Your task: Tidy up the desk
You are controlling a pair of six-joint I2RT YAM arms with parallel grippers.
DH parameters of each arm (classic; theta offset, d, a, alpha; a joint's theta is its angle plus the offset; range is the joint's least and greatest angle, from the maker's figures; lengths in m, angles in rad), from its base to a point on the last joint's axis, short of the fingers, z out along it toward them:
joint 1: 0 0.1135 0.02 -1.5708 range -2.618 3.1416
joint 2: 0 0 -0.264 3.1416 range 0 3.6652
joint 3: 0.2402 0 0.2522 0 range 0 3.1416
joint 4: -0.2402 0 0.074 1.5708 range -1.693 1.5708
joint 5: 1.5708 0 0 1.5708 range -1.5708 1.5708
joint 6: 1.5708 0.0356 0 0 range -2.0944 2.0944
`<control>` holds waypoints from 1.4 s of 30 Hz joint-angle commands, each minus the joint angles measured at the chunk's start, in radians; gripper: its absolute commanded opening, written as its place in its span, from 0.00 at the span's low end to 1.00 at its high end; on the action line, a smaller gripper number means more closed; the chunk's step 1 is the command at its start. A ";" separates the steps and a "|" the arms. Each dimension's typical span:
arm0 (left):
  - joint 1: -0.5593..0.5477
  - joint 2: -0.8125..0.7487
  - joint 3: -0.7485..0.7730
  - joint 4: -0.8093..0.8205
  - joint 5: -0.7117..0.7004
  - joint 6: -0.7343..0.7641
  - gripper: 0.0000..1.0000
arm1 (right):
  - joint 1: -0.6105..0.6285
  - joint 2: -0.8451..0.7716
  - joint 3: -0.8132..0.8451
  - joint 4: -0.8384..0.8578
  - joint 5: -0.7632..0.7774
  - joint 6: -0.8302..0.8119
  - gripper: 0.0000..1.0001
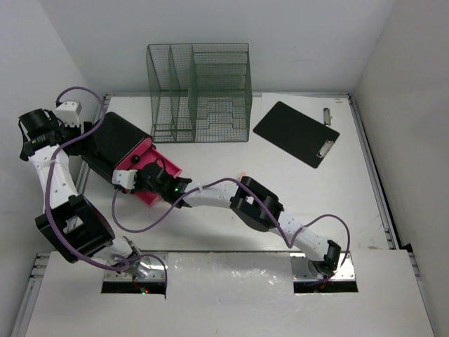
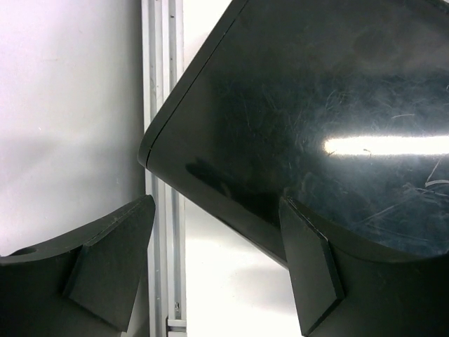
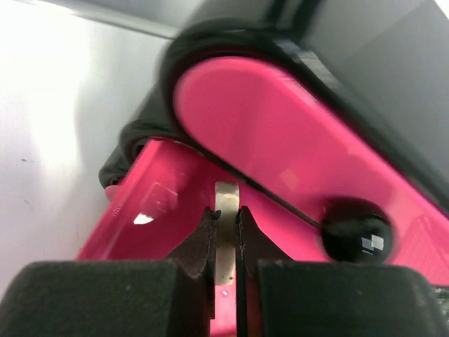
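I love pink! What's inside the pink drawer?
The pink drawer shows bare floor and a thin pale strip pinched by the right end effector. The black box covers the rest.

Top view: bright, even, diffuse light from overhead. The white desk [image 1: 302, 203] and walls sit near clipping, with no hard glare. Shadows are soft and short, darkest beside the box [image 1: 112, 144] at left. Focus is sharp across the frame.

Left wrist: the glossy black lid [image 2: 295, 105] carries a long white glare streak at right-centre, with fine scratches lit around it. The wall at left reads flat grey-lilac. Left fingers [image 2: 105, 274] along the bottom are dark and slightly soft.

Right wrist: very close range. The pink drawer [image 3: 266, 140] is blurred throughout and the upper left is blown out white. Right fingers [image 3: 196, 253] at the bottom are dark but sharper. The tab [image 3: 226, 207] between them is pale. Small highlight on the knob [image 3: 356, 232].
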 commanded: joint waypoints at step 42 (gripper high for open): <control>0.013 0.046 0.026 0.050 0.059 0.008 0.70 | -0.015 -0.568 -0.462 -0.162 -0.072 0.478 0.62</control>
